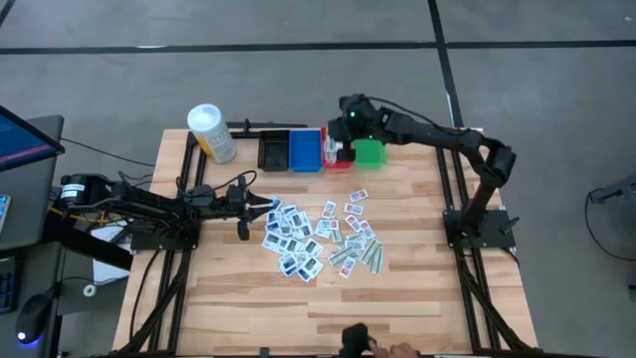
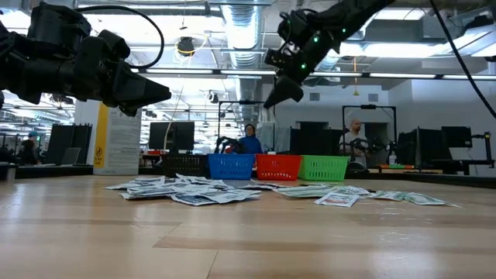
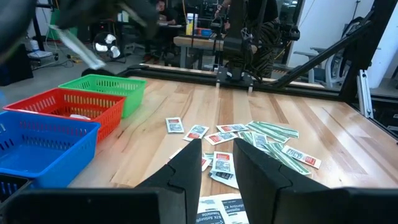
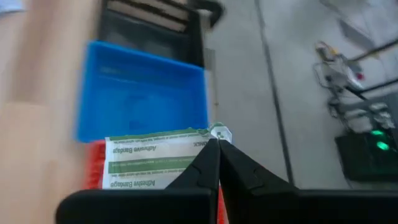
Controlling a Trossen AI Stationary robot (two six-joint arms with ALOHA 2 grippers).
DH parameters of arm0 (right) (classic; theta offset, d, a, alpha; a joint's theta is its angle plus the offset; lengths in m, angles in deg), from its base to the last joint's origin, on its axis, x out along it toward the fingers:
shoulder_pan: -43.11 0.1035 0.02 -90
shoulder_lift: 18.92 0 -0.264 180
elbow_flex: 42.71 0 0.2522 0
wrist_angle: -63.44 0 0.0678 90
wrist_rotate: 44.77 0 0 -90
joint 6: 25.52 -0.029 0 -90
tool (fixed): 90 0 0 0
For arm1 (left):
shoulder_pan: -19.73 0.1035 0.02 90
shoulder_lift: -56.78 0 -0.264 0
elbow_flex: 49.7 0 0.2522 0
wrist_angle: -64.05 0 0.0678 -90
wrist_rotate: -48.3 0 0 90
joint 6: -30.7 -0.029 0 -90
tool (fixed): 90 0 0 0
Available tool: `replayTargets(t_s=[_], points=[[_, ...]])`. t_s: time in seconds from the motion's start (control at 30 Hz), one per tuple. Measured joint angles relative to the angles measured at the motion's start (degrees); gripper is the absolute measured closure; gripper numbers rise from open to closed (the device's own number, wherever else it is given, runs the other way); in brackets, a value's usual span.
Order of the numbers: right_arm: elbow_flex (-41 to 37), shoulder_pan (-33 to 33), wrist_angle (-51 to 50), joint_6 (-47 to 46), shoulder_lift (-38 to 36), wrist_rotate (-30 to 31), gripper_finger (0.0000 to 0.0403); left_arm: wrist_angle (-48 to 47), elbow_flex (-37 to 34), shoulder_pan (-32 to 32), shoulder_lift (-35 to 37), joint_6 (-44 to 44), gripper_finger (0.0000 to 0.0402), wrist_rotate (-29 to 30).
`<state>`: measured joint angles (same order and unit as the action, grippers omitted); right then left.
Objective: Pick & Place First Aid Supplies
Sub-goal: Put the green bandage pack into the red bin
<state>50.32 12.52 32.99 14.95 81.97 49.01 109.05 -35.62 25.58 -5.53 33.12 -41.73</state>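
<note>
One bandage strip (image 4: 155,163) hangs pinched by its corner in the right gripper (image 4: 217,149) above the red bin (image 1: 339,151). Released off-centre, it may flutter into the blue bin (image 1: 305,149). The left gripper (image 3: 216,163), half-open and empty, hovers over the packets (image 1: 318,239).

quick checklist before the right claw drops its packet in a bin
1. Right claw shut on the adhesive bandage packet: ok.
2. Right claw over the bin row, near the red bin and blue bin: ok.
3. Exactly which bin lies under the packet: the red bin.
4. Left claw away from the bins, by the packet pile: ok.
5. Left claw holding nothing, open: ok.
</note>
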Motion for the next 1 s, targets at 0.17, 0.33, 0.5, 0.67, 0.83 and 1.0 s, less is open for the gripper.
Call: replayTargets(t_s=[0.17,0.33,0.5,0.67,0.83,1.0], points=[[-0.06,-3.98,1.02,-0.02,3.41,-0.02,0.0403,0.0,0.0,0.01,-0.02,-0.01,0.0309,0.0],[-0.08,-5.5,0.36,-0.02,7.51,-0.72,0.0403,0.0,0.0,0.01,-0.02,-0.01,0.0309,0.0],[-0.08,-4.76,0.41,-0.02,9.78,-0.77,0.0403,-0.01,0.0,0.0,-0.02,-0.01,0.0309,-0.01],[-0.08,-3.7,0.25,-0.48,10.0,-0.78,0.0403,0.0,0.0,0.01,-0.02,0.01,0.0309,0.0],[-0.08,-3.16,-0.32,-2.91,10.0,-0.78,0.0384,0.0,0.0,0.01,-0.02,0.01,0.0309,0.0],[-0.08,-3.17,-3.4,-3.02,10.0,-0.75,0.0341,0.0,0.0,0.0,-0.02,0.01,0.0309,0.0]])
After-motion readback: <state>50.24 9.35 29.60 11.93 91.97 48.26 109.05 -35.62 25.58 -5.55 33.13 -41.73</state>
